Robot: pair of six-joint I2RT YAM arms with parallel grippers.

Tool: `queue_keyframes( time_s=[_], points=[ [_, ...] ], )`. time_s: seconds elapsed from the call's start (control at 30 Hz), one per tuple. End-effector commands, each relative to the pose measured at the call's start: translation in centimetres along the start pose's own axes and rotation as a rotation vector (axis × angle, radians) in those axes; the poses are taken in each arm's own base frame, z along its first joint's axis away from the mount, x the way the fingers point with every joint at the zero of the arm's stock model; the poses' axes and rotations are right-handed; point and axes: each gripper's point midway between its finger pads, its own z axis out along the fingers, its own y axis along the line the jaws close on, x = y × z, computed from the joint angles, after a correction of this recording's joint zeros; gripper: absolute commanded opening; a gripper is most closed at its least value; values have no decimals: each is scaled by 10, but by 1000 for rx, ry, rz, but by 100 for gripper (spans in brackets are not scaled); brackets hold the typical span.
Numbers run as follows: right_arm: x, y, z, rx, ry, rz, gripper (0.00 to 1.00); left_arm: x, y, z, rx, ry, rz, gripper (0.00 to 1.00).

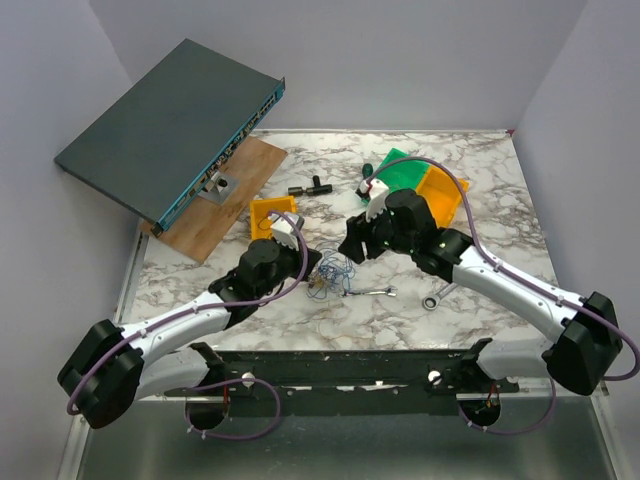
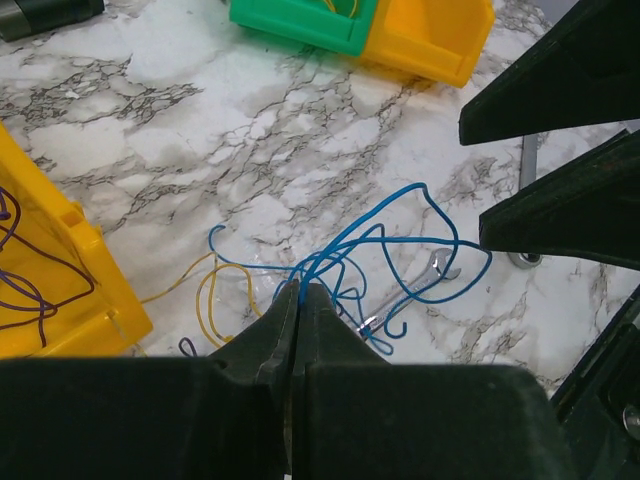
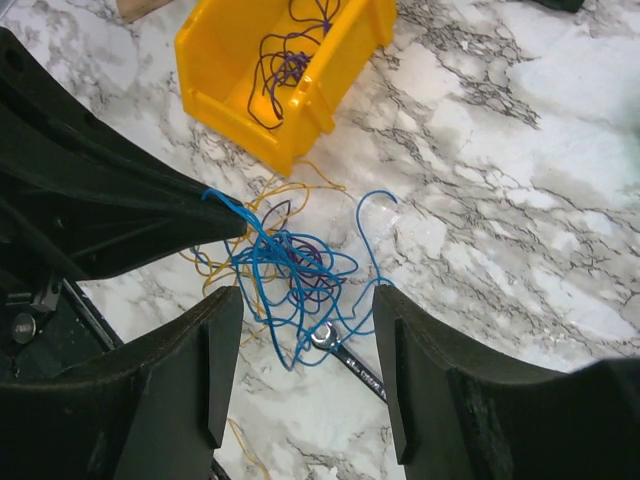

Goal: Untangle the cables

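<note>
The cables [image 1: 333,272] are a small tangle of thin blue, yellow and purple wire on the marble table between both grippers. My left gripper [image 1: 316,266] is shut on blue strands of it; in the left wrist view the blue wire [image 2: 400,240] fans out from the closed tips [image 2: 300,290], with yellow loops [image 2: 215,300] to the left. My right gripper [image 1: 352,246] is open and empty, hovering well above the table. In the right wrist view its jaws [image 3: 305,298] straddle the blue and purple bunch [image 3: 290,265].
A small silver wrench [image 1: 376,292] lies under the tangle's edge, and a second wrench [image 1: 437,297] lies to the right. A yellow bin [image 1: 262,210] holding purple wire stands behind the left gripper. Green [image 1: 405,170] and yellow [image 1: 447,193] bins, a network switch [image 1: 170,130] and a wooden board [image 1: 225,200] stand further back.
</note>
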Motion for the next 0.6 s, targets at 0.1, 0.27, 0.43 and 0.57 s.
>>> queue_keyframes(
  time_s=[0.1, 0.27, 0.43, 0.57],
  points=[
    [14, -9, -10, 31, 1, -49, 54, -14, -11, -4, 47, -65, -29, 0],
    [14, 3, -7, -43, -2, -66, 54, -17, -12, -5, 53, -75, -29, 0],
    [15, 17, 4, -140, 4, -71, 54, -17, -20, -9, 97, -80, -21, 0],
    [20, 21, 15, -172, 32, -67, 42, -19, -20, -10, 103, -91, -16, 0]
  ],
)
